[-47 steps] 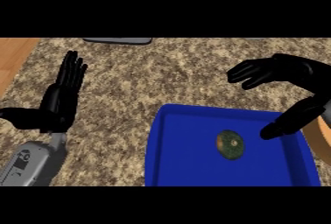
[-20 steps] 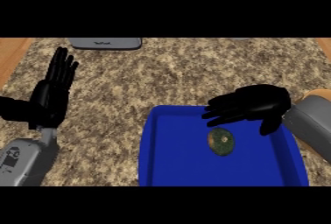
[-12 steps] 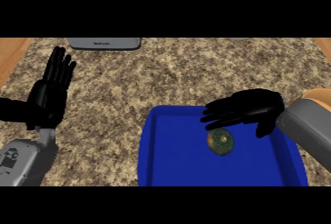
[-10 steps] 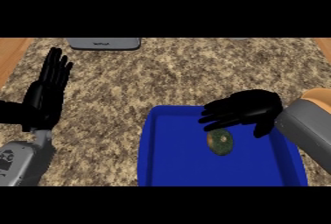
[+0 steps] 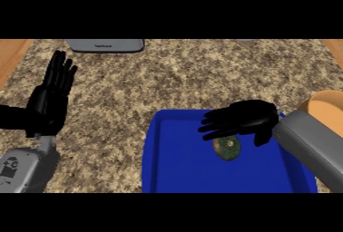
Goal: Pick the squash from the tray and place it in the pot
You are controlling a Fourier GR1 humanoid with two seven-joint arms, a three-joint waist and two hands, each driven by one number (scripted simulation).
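Head view: right hand (image 5: 244, 120), fingers spread, hovers over squash (image 5: 228, 147) in blue tray (image 5: 167, 158).

No text can be read; the marks on the grey device (image 5: 106, 45) are illegible.

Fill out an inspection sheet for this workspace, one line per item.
Surface: speckled stone counter, with a wood strip at its left and right edges.
Job's things: squash lying in the blue tray, partly covered by the right hand; orange pot at the right edge, only part in view.
Clutter: grey flat object at the counter's far edge; what it is cannot be told.
Hands: right hand spread over the squash, fingers not curled round it; left hand open, resting at the left, fingers up.
Cables: nothing seen.
Surroundings: nothing seen beyond the counter.
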